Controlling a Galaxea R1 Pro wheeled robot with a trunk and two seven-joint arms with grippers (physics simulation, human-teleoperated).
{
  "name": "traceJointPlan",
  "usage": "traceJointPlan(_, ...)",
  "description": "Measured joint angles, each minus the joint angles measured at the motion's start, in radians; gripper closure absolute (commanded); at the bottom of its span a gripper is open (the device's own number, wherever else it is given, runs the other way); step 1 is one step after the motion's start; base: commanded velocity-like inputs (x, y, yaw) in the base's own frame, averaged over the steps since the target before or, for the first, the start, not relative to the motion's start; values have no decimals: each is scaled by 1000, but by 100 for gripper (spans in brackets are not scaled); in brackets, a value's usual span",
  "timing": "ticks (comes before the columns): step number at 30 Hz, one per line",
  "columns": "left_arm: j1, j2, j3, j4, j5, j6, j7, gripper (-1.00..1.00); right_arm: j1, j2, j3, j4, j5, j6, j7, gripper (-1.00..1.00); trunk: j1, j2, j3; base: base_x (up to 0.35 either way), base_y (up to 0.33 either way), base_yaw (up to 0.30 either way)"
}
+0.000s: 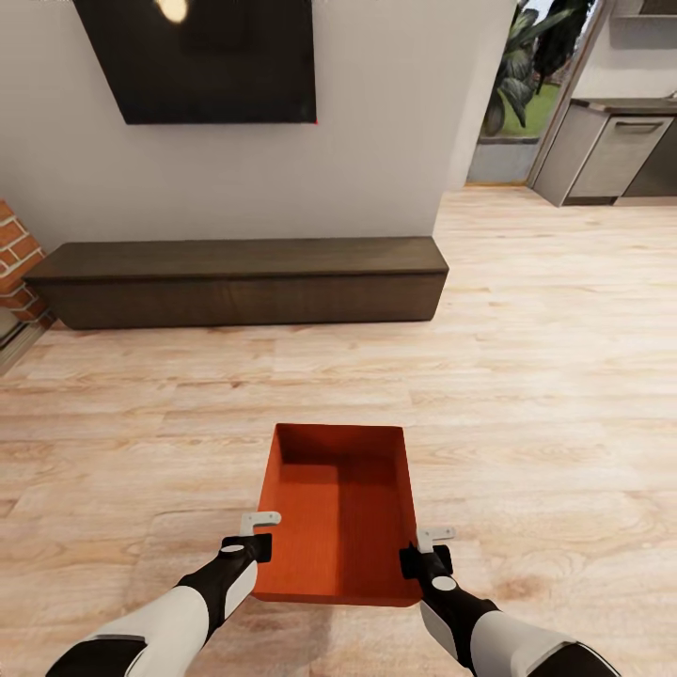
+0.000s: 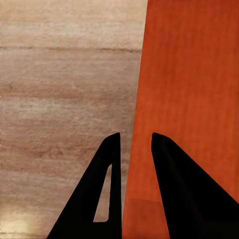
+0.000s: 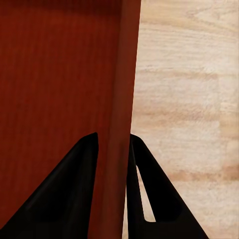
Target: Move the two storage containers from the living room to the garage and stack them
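One orange-red storage container, open-topped and empty, hangs between my two arms over the light wood-plank floor of the living room. My left gripper is shut on its left long wall, and my right gripper is shut on its right long wall. In the left wrist view the black fingers of the left gripper straddle the storage container's edge. In the right wrist view the right gripper pinches the storage container's thin rim tightly. The garage is out of view.
A long dark low bench stands against the off-white wall ahead, under a black TV. Brickwork juts out at the far left. To the right of the wall's end, grey kitchen cabinets and a plant show.
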Motion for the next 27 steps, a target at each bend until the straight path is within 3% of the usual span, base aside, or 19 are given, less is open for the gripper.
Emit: traceJointPlan(27, 0, 1, -7, 1, 5, 0, 4, 100, 0, 4, -1, 6, 3, -1, -7, 100, -104, 189, 85, 0, 0, 0)
